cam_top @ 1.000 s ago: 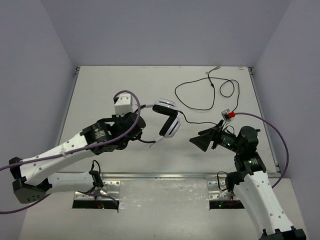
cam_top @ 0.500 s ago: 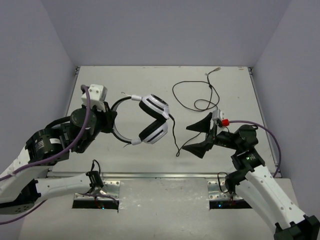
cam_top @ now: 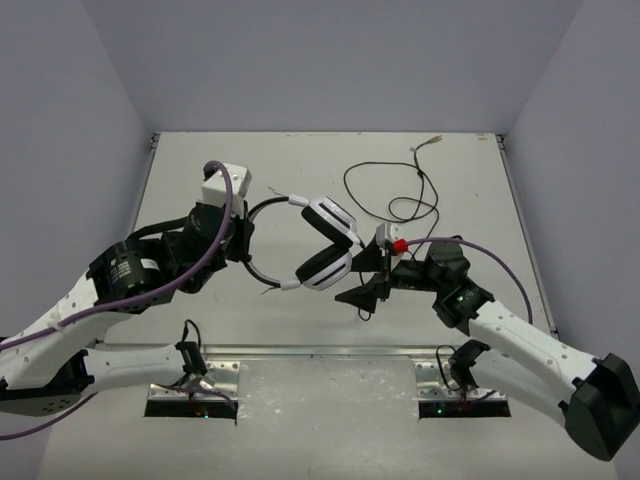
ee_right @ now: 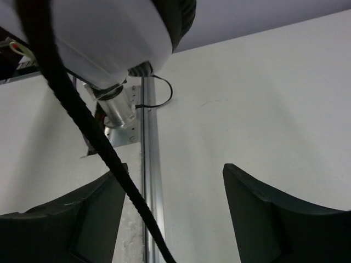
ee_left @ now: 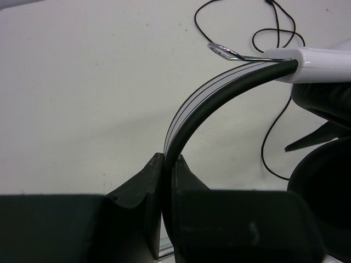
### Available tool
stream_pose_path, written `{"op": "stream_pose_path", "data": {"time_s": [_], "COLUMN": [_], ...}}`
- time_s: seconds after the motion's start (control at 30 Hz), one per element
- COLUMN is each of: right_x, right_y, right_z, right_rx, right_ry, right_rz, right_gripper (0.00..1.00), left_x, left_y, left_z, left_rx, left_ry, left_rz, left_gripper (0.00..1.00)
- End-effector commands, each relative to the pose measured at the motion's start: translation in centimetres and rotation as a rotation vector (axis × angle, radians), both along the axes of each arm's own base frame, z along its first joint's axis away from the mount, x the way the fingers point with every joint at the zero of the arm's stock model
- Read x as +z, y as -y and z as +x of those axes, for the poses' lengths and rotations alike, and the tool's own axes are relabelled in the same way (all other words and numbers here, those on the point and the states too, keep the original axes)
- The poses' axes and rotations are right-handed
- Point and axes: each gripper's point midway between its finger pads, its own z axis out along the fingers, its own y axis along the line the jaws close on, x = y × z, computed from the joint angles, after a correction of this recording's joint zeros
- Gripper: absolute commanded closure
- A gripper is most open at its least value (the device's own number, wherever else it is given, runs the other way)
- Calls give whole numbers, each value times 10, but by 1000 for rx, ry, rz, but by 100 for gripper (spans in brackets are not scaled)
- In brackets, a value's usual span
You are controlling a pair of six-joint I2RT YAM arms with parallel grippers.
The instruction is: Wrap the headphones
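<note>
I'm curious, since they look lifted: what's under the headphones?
Below the headphones: the white table, and their cord hanging between the right hand's open fingers. The spot right under the ear cups is hidden in the top view.

even soft overhead light, faint shadows, headphones [ee_right: 82, 38] blurred close in right wrist view

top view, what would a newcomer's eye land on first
The white-and-black headphones, mid-table, pinched by the headband in the shut left gripper. Just right of the ear cups, the right gripper stands open with the thin black cord running between its fingers; the cord's slack loops toward the far edge.
</note>
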Motion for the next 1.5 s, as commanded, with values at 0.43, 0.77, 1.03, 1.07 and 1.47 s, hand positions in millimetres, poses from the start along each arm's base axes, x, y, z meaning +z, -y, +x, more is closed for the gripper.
{"op": "stream_pose_path", "data": {"time_s": [0.43,0.77,1.03,1.07,1.47], "right_x": [-82,-32,62,63,143], "right_y": [6,70,61,59,38], "right_z": [-16,43,54,55,40], "right_rx": [-155,-689,-701,-689,-636], "right_ry": [-115,138,542,579,877], "right_rz": [-16,-570,-773,-804,-464], "right_gripper": [98,99,99,99,99], "left_x": [94,-23,-88,-105,-142], "left_y": [-80,-29,27,32,134], "left_z": [28,106,154,162,87], "left_rx": [565,446,97,80,-673], "left_ry": [372,178,134,97,1], "left_rz": [-238,261,456,492,194], "left_gripper": [100,100,100,100,98]}}
